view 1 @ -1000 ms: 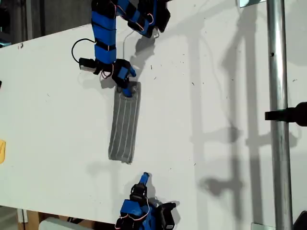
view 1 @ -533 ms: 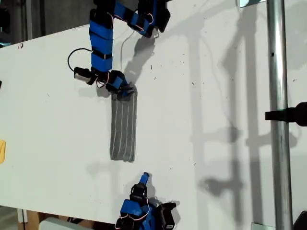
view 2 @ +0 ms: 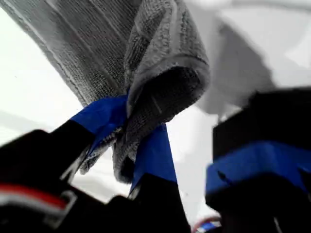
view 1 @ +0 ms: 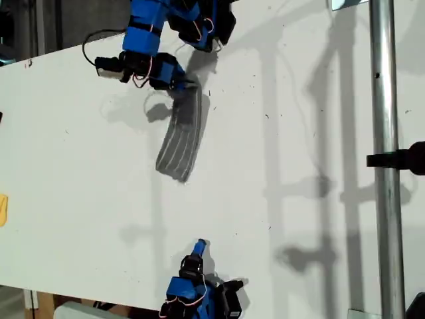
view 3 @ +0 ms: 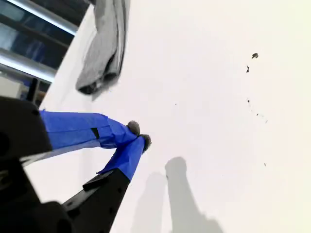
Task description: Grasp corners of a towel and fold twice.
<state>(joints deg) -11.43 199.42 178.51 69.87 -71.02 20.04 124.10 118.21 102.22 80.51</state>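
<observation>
1st end effector (view 2: 129,141) w/ towel (view 1: 180,136) pinched

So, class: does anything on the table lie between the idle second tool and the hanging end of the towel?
Nothing visible does. Only bare white table separates my second tool from the free end of the towel, whose other end my first tool is pinching.

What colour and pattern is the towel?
The towel is dark grey with fine pale parallel stripes, clearest in the first wrist view.

White table (view 1: 299,133) — lower end of the folded towel (view 1: 178,143) on it.
</observation>
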